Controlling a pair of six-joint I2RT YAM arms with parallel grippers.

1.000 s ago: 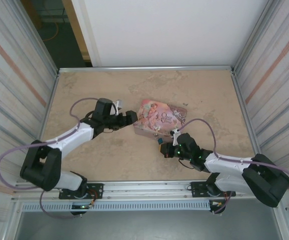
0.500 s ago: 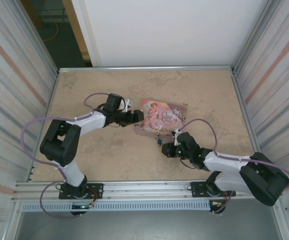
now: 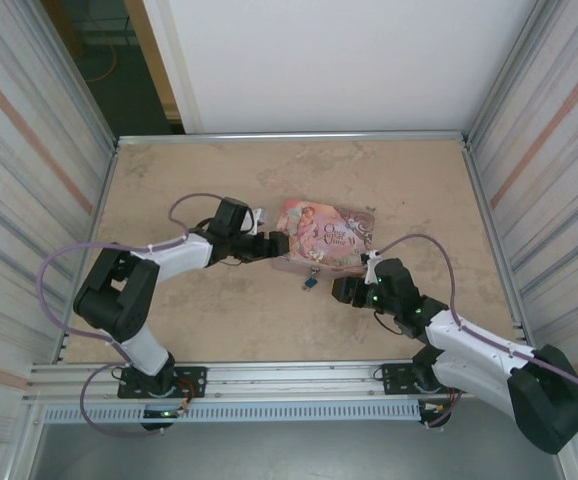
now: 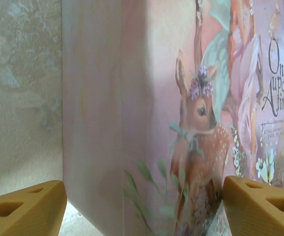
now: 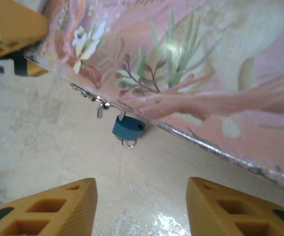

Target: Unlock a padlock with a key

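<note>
Right pincer (image 5: 139,196): mine. A second ago it was closed at the padlock (image 5: 128,128); now its fingers are apart, empty, drawn back.
Padlock: hangs at the tin's (image 5: 206,73) front hasp, just ahead.
Left pincer (image 4: 144,206): spread astride the tin's corner, moved in closer.
Judgement: I have let go of the key.
Unclear: the key itself, perhaps the ring (image 5: 128,143) under the body; whether the shackle is freed.

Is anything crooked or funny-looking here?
Yes. The pink tin sits askew on the table, its left end between the jaws of the left gripper. The little blue padlock hangs at its near edge.
</note>
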